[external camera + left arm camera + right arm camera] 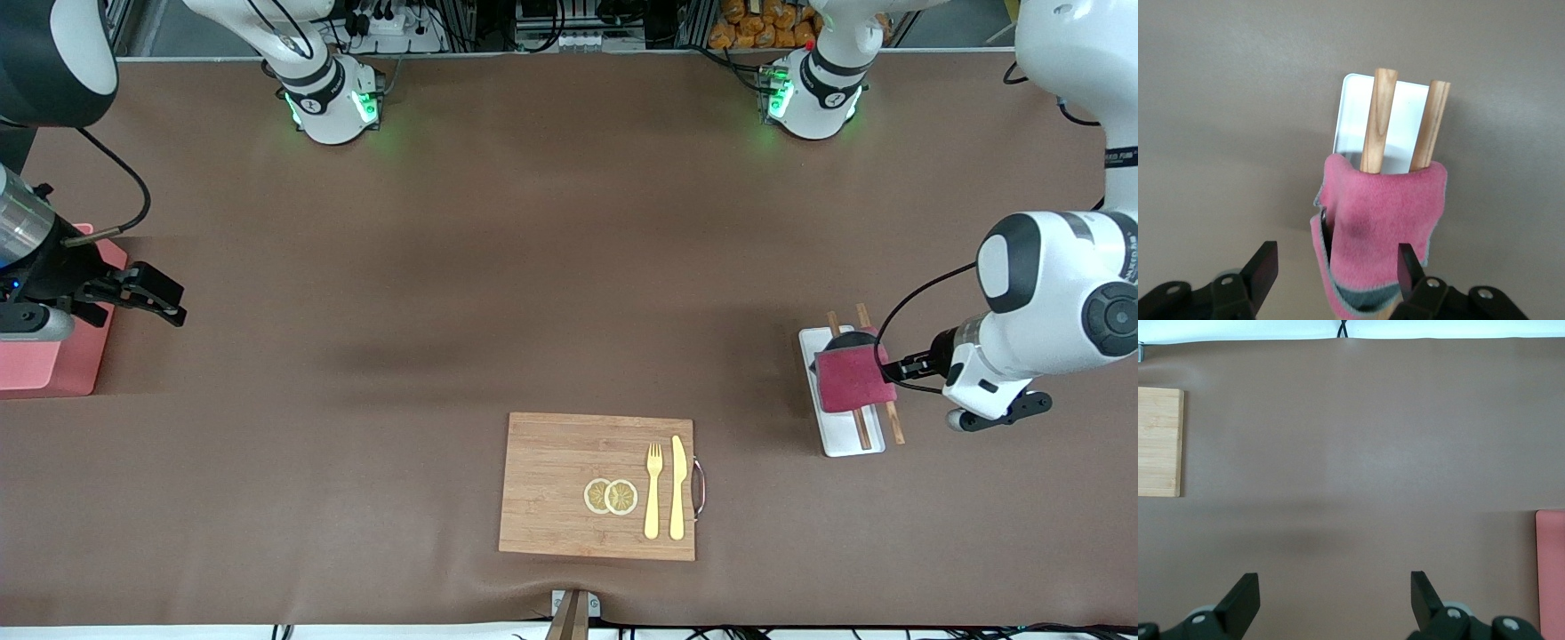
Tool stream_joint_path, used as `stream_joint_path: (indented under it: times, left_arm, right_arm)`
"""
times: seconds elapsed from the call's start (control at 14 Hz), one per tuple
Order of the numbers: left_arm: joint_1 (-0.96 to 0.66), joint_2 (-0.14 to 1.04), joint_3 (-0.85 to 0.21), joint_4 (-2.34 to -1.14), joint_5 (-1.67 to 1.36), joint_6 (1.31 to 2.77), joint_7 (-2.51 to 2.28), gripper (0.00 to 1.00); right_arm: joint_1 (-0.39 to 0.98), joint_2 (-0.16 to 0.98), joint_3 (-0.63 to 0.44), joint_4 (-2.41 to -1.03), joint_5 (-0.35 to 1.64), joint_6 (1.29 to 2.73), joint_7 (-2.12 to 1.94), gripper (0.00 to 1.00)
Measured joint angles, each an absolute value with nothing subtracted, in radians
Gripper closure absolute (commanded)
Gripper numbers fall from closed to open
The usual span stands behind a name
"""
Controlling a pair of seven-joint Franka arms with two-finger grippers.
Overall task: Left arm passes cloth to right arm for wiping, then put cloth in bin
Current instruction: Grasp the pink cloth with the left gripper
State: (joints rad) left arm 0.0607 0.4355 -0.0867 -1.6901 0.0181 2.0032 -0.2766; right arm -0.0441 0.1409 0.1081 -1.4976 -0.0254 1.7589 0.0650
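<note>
We see the cloth (852, 380) draped over two wooden sticks (1378, 120) that lie across a white tray (840, 436) on the brown table (533, 293), toward the left arm's end. The left pincer (902, 367) hovers above the cloth's edge, its fingers (1263, 267) spread wide: one stands clear of the cloth and the other (1407, 268) is above its grey-trimmed border, so the pincer is released and grips nothing. The cloth rests on the sticks alone.

At the right arm's end we find the bin (53, 356), partly covered by the right arm's wrist. The right pincer (164, 298) waits high over bare table beside the bin, its fingers (1243, 599) apart and holding nothing.

Nearer the front camera lies a wooden cutting board (560, 484) carrying two lemon slices (611, 496), a yellow fork (653, 489) and a yellow knife (677, 487).
</note>
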Motion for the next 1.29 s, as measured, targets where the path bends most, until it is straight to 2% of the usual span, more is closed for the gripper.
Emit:
stream_joint_path:
  times: [0.21,0.57,1.29]
  left_arm:
    - [0.056,0.468,-0.089,-1.691,0.018,2.015,-0.277,0.44]
    - [0.052,0.476,-0.091,-1.691,0.018,2.017,-0.277,0.51]
    - [0.051,0.476,-0.095,-1.691,0.018,2.017,-0.277,0.78]
  right_arm:
    - [-0.044,0.141,0.108,-1.499,-0.025,1.76,0.065,0.0]
    - [-0.044,0.141,0.109,-1.5,-0.025,1.77,0.065,0.0]
    - [-0.04,0.139,0.11,-1.529,-0.025,1.793,0.065,0.0]
